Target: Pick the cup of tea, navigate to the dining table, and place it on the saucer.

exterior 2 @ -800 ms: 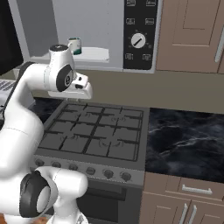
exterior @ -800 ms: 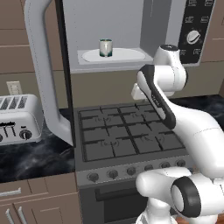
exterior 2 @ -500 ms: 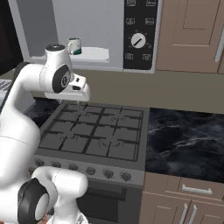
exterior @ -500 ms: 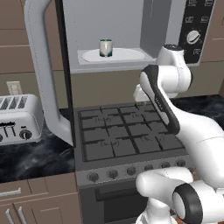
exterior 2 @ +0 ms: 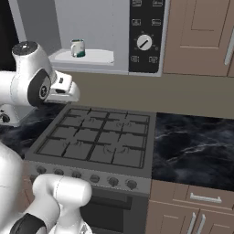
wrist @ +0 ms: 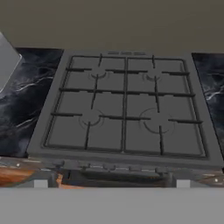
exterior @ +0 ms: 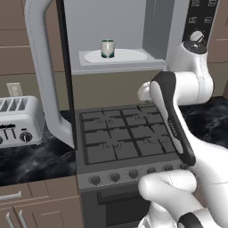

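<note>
Tool [exterior 2: 73, 93], released with nothing between its jaws, hangs over the grey gas stove [wrist: 124, 109], with the small white teal-banded cup of tea [exterior: 107, 48] higher, inside the open microwave.

Cup [exterior: 107, 48]: white, teal-green band. Plate [exterior: 129, 56]: white. Microwave [exterior: 133, 26] interior: pale grey; panel [exterior 2: 145, 34] black. Stove [wrist: 124, 109]: dark grey grates. Counter [exterior 2: 196, 144]: glossy black marble, white veins. Toaster [exterior: 18, 122]: silver. Cabinets [exterior 2: 201, 34]: brown.

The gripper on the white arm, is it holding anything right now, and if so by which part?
Nothing is held. The gripper hangs open above the grey gas stove, while the white cup of tea with the teal-green band sits untouched on the round white plate inside the open microwave.
</note>
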You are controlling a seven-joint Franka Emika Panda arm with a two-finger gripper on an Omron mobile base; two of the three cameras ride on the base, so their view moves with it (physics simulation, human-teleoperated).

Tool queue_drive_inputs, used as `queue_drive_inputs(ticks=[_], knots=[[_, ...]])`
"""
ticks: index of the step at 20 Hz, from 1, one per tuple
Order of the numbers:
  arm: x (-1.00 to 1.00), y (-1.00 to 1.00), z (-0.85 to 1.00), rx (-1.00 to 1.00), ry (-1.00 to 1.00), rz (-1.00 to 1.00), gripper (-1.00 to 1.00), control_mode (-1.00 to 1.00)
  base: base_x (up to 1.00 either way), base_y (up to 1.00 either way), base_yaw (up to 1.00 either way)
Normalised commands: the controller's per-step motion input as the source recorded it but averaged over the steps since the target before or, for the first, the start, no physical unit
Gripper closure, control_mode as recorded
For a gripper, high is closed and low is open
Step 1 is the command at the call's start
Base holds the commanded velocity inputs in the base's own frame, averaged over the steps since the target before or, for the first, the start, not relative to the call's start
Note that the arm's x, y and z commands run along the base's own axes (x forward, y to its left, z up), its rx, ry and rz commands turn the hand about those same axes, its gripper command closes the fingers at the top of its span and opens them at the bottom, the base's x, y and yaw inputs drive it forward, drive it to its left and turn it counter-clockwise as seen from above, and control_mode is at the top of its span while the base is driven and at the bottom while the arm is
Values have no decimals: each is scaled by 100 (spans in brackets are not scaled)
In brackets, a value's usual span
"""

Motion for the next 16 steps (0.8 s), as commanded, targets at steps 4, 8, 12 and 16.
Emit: queue_drive_inputs(ticks=[4,8,12,16], knots=[[0,60,76,0,-28,-8,-100,-100,0,0,0],[7,52,69,0,-31,-9,-100,-100,0,0,0],[47,25,45,1,-30,-10,-100,-100,0,0,0],[68,-20,5,16,-20,-2,-100,-100,0,0,0]])
